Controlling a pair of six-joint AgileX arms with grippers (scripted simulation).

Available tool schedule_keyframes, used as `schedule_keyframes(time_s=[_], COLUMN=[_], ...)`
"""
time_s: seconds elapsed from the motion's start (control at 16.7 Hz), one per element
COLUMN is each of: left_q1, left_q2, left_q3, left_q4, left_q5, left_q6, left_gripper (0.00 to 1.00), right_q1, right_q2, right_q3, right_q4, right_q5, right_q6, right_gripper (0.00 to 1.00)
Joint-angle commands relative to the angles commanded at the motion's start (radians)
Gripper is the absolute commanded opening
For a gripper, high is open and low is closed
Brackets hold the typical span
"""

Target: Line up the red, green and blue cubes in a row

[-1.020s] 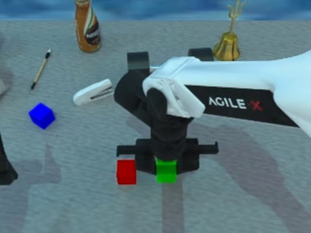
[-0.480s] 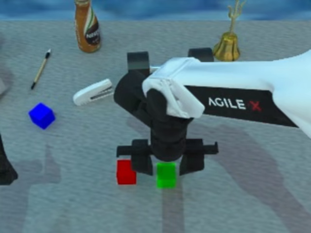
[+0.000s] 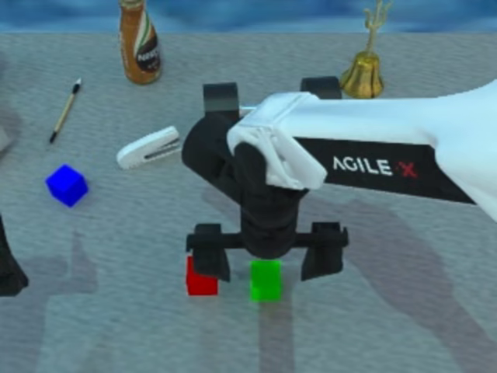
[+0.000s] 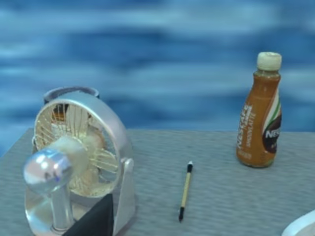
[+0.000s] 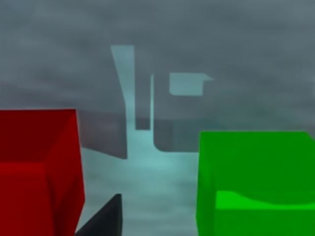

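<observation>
Nearest you on the table (image 3: 404, 326), the red cube (image 3: 201, 278) and the green cube (image 3: 265, 280) sit side by side near the front middle, a narrow strip of bare cloth between them. From the right wrist camera you see both resting flat, the red cube (image 5: 37, 172) and the green cube (image 5: 256, 182) apart with the grey surface showing through the gap.

Your right gripper (image 3: 268, 260) hangs just behind them with its jaws spread wide. One finger overlaps the back corner of the red cube from above; the other stands off to the right of the green cube, not touching it. The gripper holds nothing. The white right arm (image 3: 388, 148) reaches in from the table's right side and covers much of the middle.

Farther back and well to the left lies the blue cube (image 3: 66, 185), alone and far from the other two. Behind it rests a pencil (image 3: 65, 111), and a white stapler (image 3: 149, 148) lies between the blue cube and the arm.

At the far edge stand a brown bottle (image 3: 139, 43) and a brass bell (image 3: 362, 71).

Your left arm (image 3: 9, 268) is parked at the left edge; you cannot tell how its gripper stands. Its wrist camera shows a small fan (image 4: 81, 157), the pencil (image 4: 185, 191) and the bottle (image 4: 259, 113).
</observation>
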Motion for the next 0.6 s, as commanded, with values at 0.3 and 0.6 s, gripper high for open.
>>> schedule_keyframes(time_s=[0.3,0.6], left_q1=[0.0,0.0], left_q2=[0.0,0.0], left_q3=[0.0,0.0], left_q4=[0.0,0.0], left_q5=[0.0,0.0], left_q6=[0.0,0.0], left_gripper=[1.0,1.0], right_q1=[0.002,0.009], right_q2=[-0.004,-0.048], right_q3=[0.017,0.14], right_q4=[-0.018,-0.199], right_q5=[0.0,-0.001], right_q6=[-0.001,0.001], right_gripper=[1.0,1.0])
